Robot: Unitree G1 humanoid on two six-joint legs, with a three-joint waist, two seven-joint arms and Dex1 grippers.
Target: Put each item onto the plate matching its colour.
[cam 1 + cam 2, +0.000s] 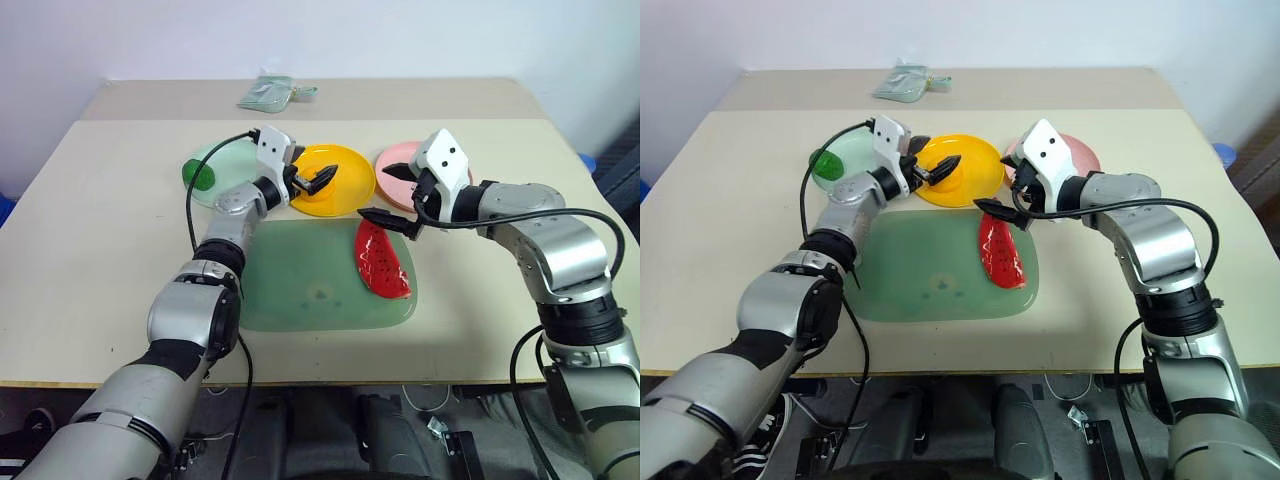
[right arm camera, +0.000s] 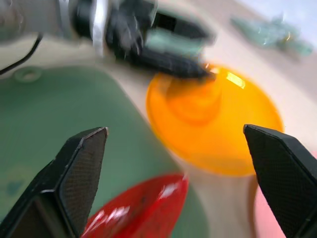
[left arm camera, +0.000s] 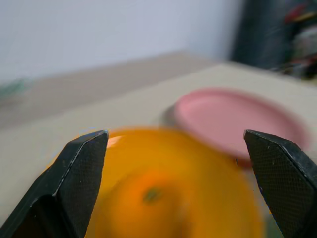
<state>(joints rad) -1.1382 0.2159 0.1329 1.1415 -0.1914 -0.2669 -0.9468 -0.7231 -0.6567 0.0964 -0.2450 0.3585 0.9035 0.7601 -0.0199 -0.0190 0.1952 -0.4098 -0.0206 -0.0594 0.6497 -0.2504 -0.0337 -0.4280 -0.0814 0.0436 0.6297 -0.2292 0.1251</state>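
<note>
Left wrist view: we see the orange [image 3: 153,196] on the yellow plate [image 1: 345,170].
Left gripper [image 1: 322,180]: jaws apart.
Right gripper [image 1: 392,198]: jaws apart, above our wedge [image 1: 382,260].

Both arms reach forward, left gripper [image 1: 318,181] and right gripper [image 1: 396,196] jaws spread wide.

We saw a beige table [image 1: 80,250] carrying three plates [image 1: 345,190] and a green mat [image 1: 300,290] under the grippers [image 1: 322,181].
</note>
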